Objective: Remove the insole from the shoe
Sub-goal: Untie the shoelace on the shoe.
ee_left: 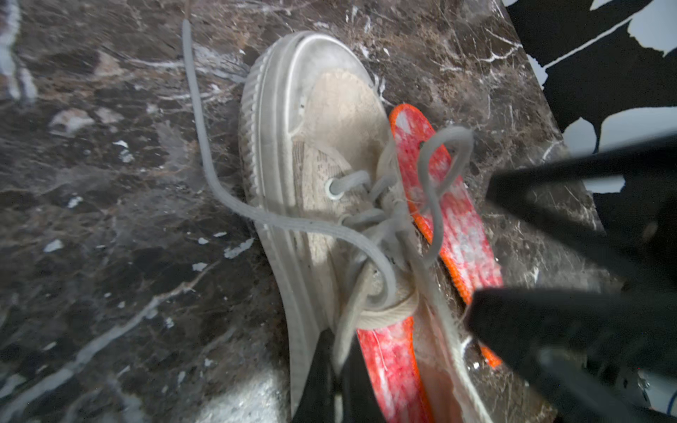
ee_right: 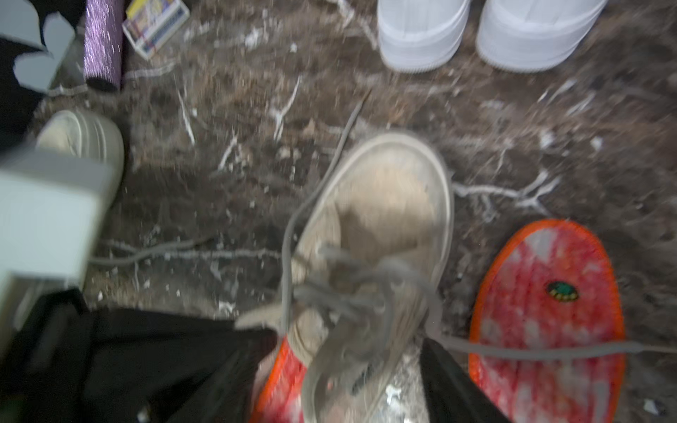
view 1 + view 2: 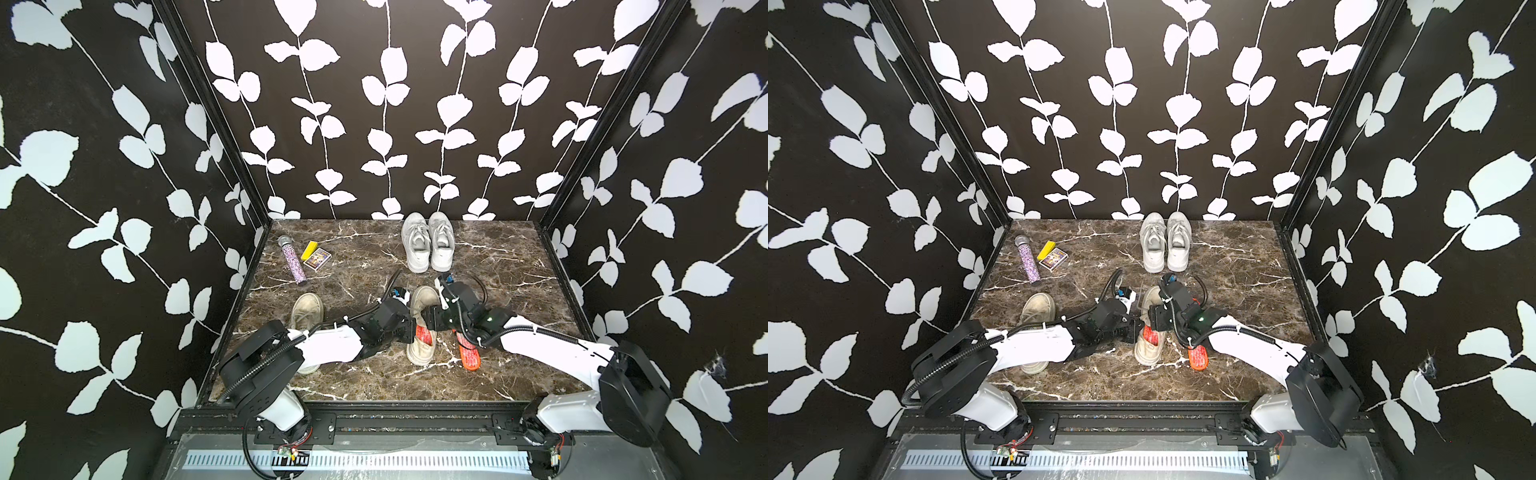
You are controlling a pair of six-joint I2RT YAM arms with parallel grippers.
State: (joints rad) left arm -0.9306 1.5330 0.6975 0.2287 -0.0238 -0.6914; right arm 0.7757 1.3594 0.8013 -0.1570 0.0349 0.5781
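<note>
a spare insole (image 3: 469, 354) lies on the table (image 3: 374, 376) just beside the shoe (image 3: 420, 355), whose own red insole (image 3: 424, 334) sits inside. left gripper (image 1: 337, 386) pinches the shoe's rim; right gripper (image 3: 432, 323) hangs spread over the opening. grasp step, i'd say: next, close on that insole, pull out.

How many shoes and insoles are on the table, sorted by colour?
White sneakers: 2
Beige shoes: 2
Red-orange insoles: 2 (one inside a beige shoe, one lying beside it)
Total: 6
</note>
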